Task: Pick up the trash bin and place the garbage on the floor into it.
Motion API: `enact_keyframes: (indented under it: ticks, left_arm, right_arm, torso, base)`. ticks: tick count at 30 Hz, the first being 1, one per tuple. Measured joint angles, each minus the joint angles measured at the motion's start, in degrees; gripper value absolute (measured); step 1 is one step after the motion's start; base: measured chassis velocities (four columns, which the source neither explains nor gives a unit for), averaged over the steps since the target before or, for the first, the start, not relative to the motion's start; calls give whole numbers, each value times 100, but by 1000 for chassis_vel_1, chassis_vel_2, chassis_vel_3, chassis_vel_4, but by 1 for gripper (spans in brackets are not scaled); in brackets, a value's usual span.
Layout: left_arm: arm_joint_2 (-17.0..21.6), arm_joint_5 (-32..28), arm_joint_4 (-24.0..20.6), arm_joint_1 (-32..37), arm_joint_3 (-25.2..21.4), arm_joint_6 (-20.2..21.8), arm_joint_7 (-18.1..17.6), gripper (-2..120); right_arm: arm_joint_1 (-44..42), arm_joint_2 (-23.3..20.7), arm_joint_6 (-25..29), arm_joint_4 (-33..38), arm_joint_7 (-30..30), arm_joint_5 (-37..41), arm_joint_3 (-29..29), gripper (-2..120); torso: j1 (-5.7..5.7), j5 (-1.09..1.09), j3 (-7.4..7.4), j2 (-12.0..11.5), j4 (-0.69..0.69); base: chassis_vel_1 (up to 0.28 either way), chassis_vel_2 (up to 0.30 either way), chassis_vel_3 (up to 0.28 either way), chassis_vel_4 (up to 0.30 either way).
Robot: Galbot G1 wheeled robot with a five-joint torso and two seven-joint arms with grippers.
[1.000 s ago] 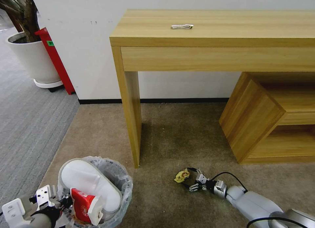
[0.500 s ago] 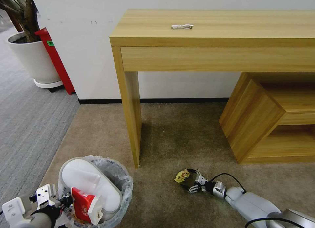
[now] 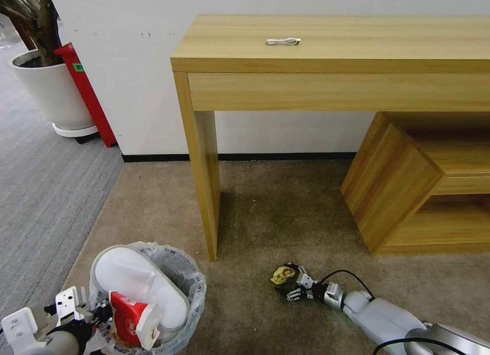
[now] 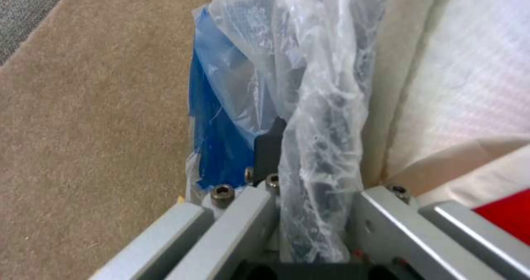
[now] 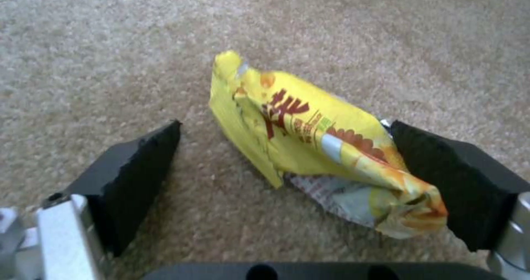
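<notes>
The floor (image 3: 286, 212), a beige-brown carpet, runs under a tall wooden bench (image 3: 332, 43) that carries only a small white cable (image 3: 283, 41), so the remaining litter lies low and the robot has to reach down for it. The trash bin (image 3: 191, 288) sits at the robot's left, kept close so each piece has a short way to go. It already holds a white slipper (image 3: 138, 281) and a red-white carton (image 3: 133, 319). The left gripper (image 4: 309, 213) is clamped on the bin's rim and its plastic liner (image 4: 320, 106), steadying it. The right gripper (image 5: 287, 176) rests low on the carpet, spread wide around a crumpled yellow wrapper (image 5: 314, 147) that lies between its pads (image 5: 132, 176), apparently set for a pinch.
</notes>
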Motion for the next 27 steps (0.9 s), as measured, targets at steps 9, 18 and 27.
enact_keyframes:
  ticks: [9,18,27]
  left_arm:
    - [-7,-1,0,3,1,-5,-9,0]
    - [-29,32,0,-28,51,-13,-11,0]
    - [-63,106,0,-34,106,-26,4,0]
  right_arm:
    - [-35,-7,1,2,-6,-45,15,83]
    - [-74,-68,2,40,-36,-82,107,54]
    - [-86,-161,-1,116,-33,-110,182,21]
  torso:
    - [0,1,0,0,0]
    - [0,0,0,0,0]
    - [0,0,0,0,0]
  base:
    - [0,0,0,0]
    - [0,0,0,0]
    - [0,0,0,0]
